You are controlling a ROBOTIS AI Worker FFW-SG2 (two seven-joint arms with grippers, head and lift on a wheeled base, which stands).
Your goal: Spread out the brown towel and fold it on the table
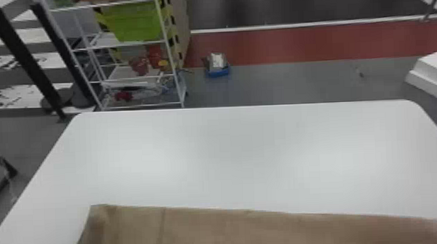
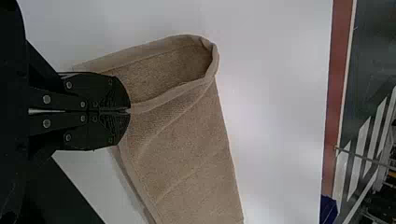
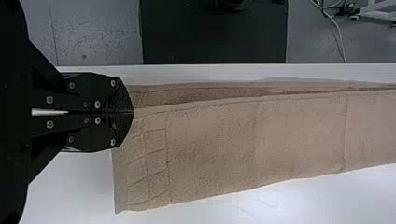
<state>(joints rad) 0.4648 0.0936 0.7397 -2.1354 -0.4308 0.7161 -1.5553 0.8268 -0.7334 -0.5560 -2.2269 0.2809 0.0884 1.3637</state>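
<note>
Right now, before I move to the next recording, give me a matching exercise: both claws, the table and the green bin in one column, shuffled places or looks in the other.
1. left claw
2. right claw
3. table
4. green bin

A. white, with rounded far corners
B. at the end of the towel with a band of crossing lines
C. on a white rack beyond the table
D. at a towel edge beside a wide, rounded opening

Pairs: 1-D, 2-B, 3-A, 4-C
</note>
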